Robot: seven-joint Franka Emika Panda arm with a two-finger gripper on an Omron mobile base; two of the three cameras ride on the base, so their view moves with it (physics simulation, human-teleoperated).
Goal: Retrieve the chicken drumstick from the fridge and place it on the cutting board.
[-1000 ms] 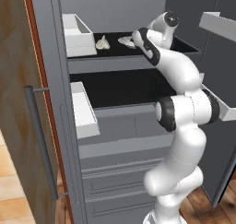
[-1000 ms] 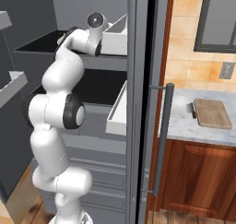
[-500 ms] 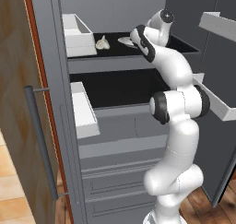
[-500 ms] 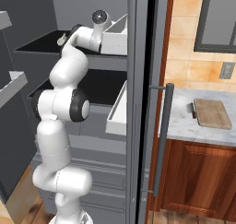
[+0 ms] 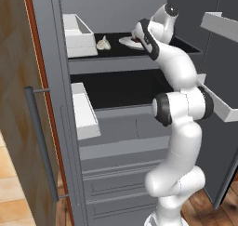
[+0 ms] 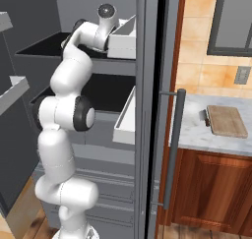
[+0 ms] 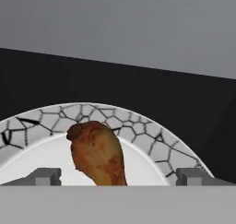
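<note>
The hand [image 7: 119, 176] is seen spread open, its two dark finger tips [image 7: 44, 176] set wide on either side of the small reddish-brown cooked chicken drumstick [image 7: 98, 157], nothing gripped yet. The drumstick is found lying on a round white plate with a grey crackle-pattern rim [image 7: 138, 128], on the dark top shelf of the tall grey fridge [image 5: 139, 88].

Compared with a second ago, the hand has been raised up and away from the plate, so the reach looks unfinished and coming back down to the meat is probably next.

A white garlic bulb [image 5: 103, 43] is sat left of the plate. The flat light-brown wooden cutting board [image 6: 227, 121] is waiting on the grey marble desk [image 6: 197, 134] outside the fridge, well apart.
</note>
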